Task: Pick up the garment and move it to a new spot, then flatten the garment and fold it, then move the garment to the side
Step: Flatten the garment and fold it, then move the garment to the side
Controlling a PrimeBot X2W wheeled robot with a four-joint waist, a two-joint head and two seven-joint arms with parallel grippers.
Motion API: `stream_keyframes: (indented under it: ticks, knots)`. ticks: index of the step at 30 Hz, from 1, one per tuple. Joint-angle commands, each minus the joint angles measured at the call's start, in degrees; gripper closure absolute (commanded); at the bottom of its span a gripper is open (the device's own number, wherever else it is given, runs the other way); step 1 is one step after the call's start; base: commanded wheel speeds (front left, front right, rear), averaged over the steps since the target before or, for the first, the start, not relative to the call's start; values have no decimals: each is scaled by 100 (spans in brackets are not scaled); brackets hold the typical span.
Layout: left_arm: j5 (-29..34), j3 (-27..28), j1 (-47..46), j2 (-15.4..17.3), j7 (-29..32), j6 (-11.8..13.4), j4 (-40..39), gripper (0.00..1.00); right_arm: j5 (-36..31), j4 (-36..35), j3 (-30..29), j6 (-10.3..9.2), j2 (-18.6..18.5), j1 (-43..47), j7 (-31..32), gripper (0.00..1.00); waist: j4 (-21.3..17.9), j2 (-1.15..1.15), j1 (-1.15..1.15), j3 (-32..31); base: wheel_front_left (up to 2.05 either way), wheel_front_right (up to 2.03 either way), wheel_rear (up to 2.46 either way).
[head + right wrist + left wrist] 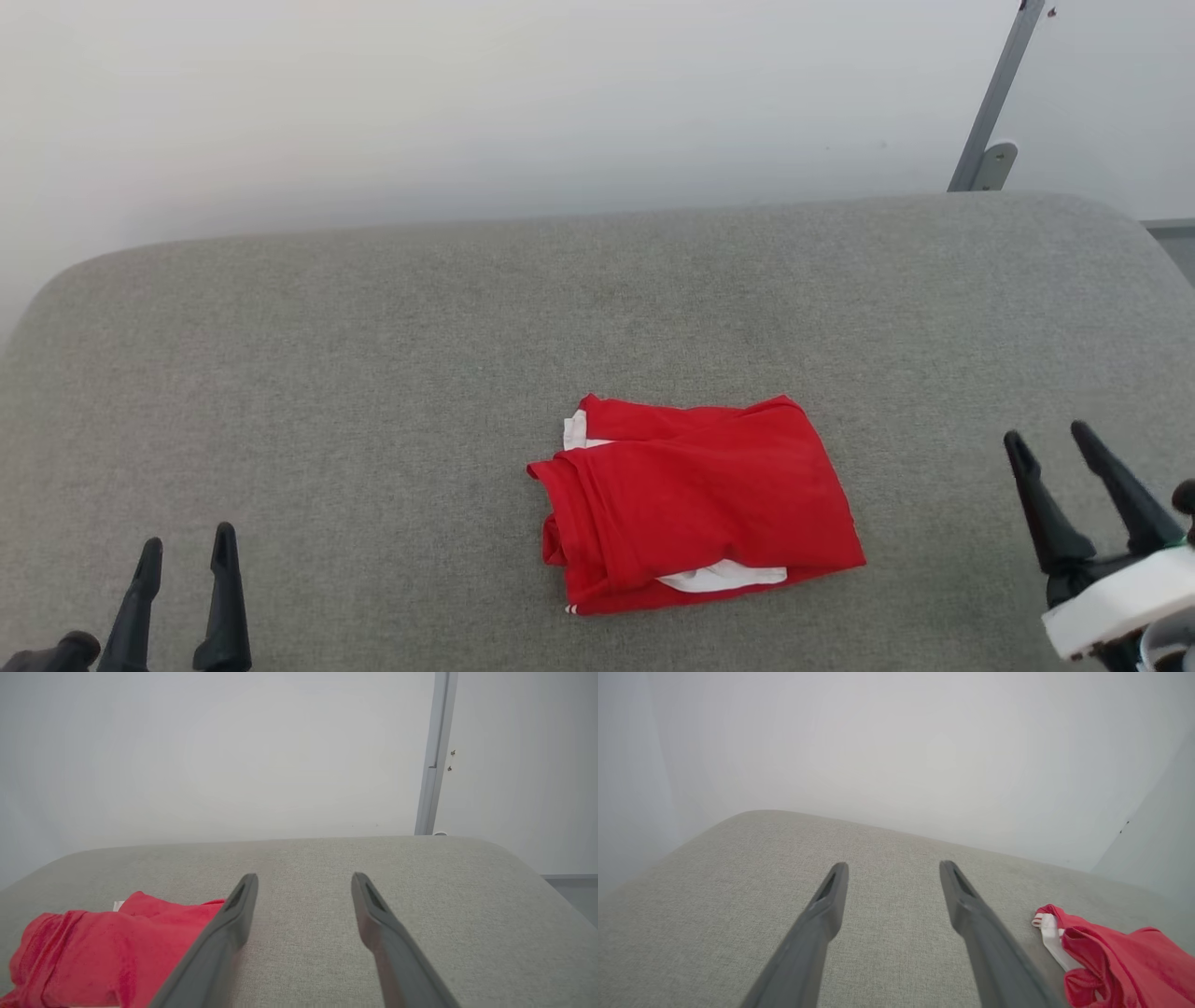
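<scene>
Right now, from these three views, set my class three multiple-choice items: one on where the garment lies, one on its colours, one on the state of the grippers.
1. Where does the garment lie?
A. on the grey cushion
B. on the floor
C. hanging from a hook

2. Which colours show on it?
A. blue and yellow
B. red with white
C. all black

3. How are the left gripper and right gripper?
A. both shut on cloth
B. one open, one shut
C. both open and empty

Answers: 1 A, it rests folded on the cushion, apart from both grippers; 2 B, red cloth with white peeking at its edges; 3 C, each wrist view shows fingers spread with nothing between.
</scene>
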Motion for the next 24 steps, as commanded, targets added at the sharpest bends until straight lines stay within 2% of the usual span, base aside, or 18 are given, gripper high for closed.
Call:
stream_keyframes:
  ticks: [1, 5, 15, 24]
  knots:
    - [60, -12, 65, 26, -37, -19, -29, 0, -23, 33, -9, 0, 41, 65, -50, 0, -2, 0, 0, -26, 0, 0, 0]
    - [111, -77, 163, 82, -37, -19, -43, 0, -74, 159, -151, 0, 195, 194, -112, 0, 4, 0, 0, -91, 0, 0, 0]
    - [150, -216, 126, 131, -37, -20, 0, 0, -428, -94, -663, 0, 599, 535, -115, 0, 82, 0, 0, -126, 0, 0, 0]
    - [82, -235, 98, 79, -37, -20, 14, 0, -580, -228, -847, 0, 802, 682, -112, 0, 124, 0, 0, -116, 0, 0, 0]
